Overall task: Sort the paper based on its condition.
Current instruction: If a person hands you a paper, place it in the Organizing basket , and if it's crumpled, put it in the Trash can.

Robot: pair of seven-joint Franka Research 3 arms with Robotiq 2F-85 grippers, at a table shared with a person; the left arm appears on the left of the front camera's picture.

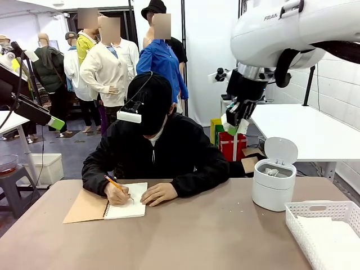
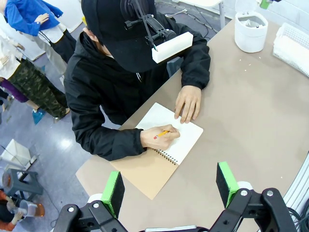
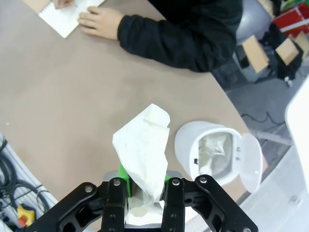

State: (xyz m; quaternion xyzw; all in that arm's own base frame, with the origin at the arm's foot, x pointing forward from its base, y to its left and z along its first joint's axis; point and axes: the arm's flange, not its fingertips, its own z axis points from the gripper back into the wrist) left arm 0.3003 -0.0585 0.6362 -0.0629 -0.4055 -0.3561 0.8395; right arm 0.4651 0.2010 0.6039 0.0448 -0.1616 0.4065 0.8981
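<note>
Right gripper (image 3: 143, 180) clamped on crumpled paper (image 3: 142, 142), high up beside the bin (image 3: 186, 140), not over it. Dropped here, the wad likely misses or bounces off the lid (image 3: 251, 162). Left gripper (image 2: 170, 186) apart, empty.

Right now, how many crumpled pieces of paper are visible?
2. One crumpled sheet is held in the fingers of the right gripper. One wad lies inside the open white bin. More may be hidden under it.

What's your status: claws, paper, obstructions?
Right claw shut on crumpled paper, raised near open bin. Left claw open, high over table. Nothing between paper and bin.
</note>
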